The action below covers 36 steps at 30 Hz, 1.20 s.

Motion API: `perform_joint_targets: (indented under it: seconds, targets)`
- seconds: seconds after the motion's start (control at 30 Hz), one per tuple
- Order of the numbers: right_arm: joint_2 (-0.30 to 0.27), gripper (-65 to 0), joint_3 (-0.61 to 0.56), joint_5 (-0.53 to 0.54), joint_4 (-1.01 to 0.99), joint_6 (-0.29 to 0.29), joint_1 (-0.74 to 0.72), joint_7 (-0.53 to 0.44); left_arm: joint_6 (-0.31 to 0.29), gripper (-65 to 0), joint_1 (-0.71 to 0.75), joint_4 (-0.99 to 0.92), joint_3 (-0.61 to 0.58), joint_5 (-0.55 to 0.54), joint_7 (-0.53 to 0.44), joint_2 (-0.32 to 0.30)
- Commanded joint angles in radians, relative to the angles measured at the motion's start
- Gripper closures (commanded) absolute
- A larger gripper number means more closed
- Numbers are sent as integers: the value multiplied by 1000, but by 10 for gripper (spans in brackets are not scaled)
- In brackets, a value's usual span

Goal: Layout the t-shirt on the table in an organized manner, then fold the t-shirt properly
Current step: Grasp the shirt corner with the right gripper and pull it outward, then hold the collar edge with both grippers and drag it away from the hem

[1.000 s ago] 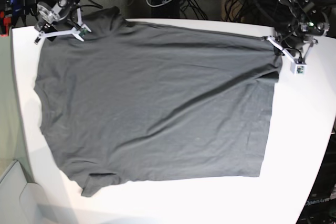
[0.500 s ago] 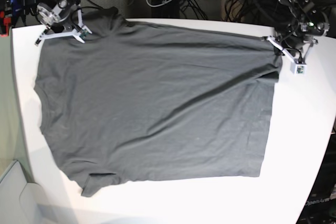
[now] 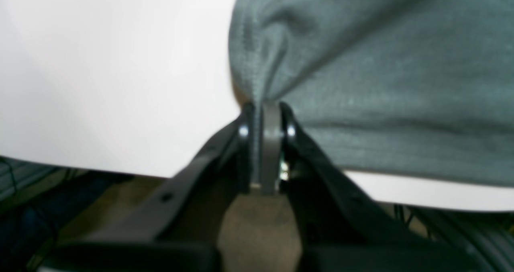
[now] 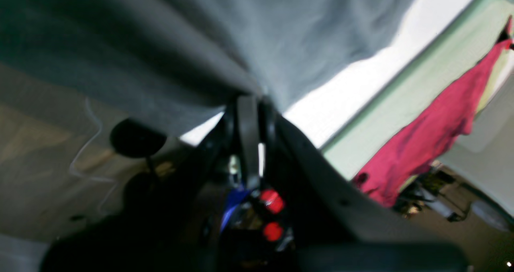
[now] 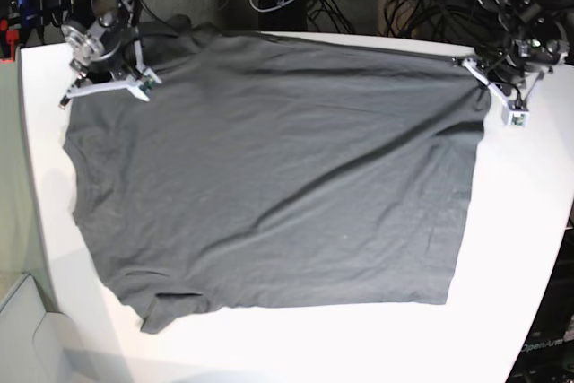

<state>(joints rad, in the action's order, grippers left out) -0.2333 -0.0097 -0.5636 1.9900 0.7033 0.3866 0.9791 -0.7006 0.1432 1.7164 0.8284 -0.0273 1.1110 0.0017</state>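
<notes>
The white worktop [image 5: 525, 248] is carrying a single thing, the dark grey t-shirt [image 5: 269, 177], which is lying spread flat across most of it. The cloth is reaching up to the worktop's far edge and overhanging it near the far left corner. Bare white strips are showing along the near edge, the right edge and the left edge. Shallow creases are running diagonally across the fabric.
</notes>
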Motion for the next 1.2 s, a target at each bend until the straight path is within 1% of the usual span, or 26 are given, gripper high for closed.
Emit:
perform_joint_targets:
  seconds: [0.0, 0.13, 0.23, 0.43, 0.63, 0.8, 0.87, 1.0, 1.1, 1.17]
  targets:
    - [-11, 0, 4, -16, 21, -5, -10, 2, 2, -12, -9, 30, 1, 0, 1, -10]
    - [-18, 0, 7, -16, 22, -5, -53, 2, 2, -12, -9, 35, 1, 2, 14, -10]
    - [-38, 0, 4, -16, 22, -5, -84, 2, 2, -12, -3, 37, 1, 3, 14, -10]
    - [-41, 0, 3, -16, 22, -5, -145, 2, 2, -12, 0, 37, 1, 5, 14, -10]
    - [-59, 0, -14, -14, 21, -5, -173, 2, 2, -12, -34, 32, 1, 7, 16, -9]
    - [-61, 0, -17, -14, 21, -5, -173, 2, 2, -11, -66, 35, -1, 7, 70, -10]
    - [-61, 0, -17, -14, 21, -5, -171, 2, 2, -11, -70, 37, -25, 7, 70, -12]
    - [-59, 0, -17, -14, 21, -5, -170, -1, 2, -10, -70, 50, -140, 7, 73, -65]
    - [-59, 0, -17, -14, 21, -5, -173, -2, 2, -10, -76, 76, -189, 7, 74, -75]
    - [-59, 0, -17, -14, 21, -5, -182, -4, 2, -10, -95, 92, -200, 8, 76, -75]
